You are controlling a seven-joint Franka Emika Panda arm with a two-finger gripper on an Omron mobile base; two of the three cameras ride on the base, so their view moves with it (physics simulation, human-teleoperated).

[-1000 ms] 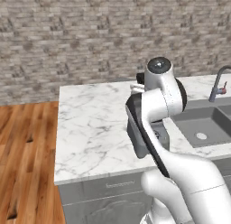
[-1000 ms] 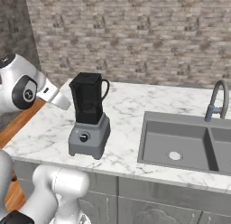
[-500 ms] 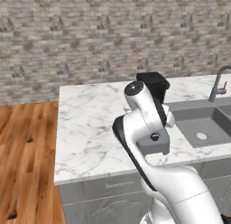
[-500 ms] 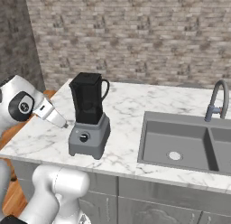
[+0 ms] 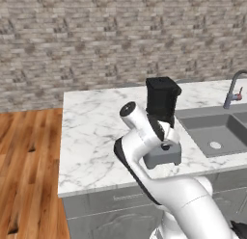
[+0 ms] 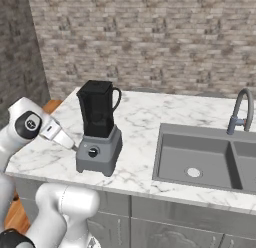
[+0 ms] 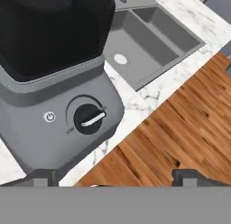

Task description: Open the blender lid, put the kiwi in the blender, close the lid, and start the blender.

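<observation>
Blender (image 6: 99, 129) parked mid-left of frame on the table (image 6: 145, 157), lid looks back on, no kiwi lying around. Fingers (image 7: 115, 177) spread wide, holding nothing, aimed at the knob (image 7: 89, 119). Probably just the start left.

The scene is evenly and softly lit with no visible lamp, and the pictures are rendered, so edges stay clean, nothing is blurred or out of focus, and no bending shows at the borders. Shadows are faint: a pale smudge lies on the marble counter (image 6: 140, 142) right by the blender (image 6: 99, 128), and the sink (image 6: 200, 159) basin is shaded darker toward its far wall. The black jar (image 5: 162, 100) reads as a nearly flat dark mass with little surface detail, while in the hand view the blender's grey base (image 7: 54, 123) shows gentle shading and a thin bright highlight on the knob (image 7: 89, 118).
</observation>
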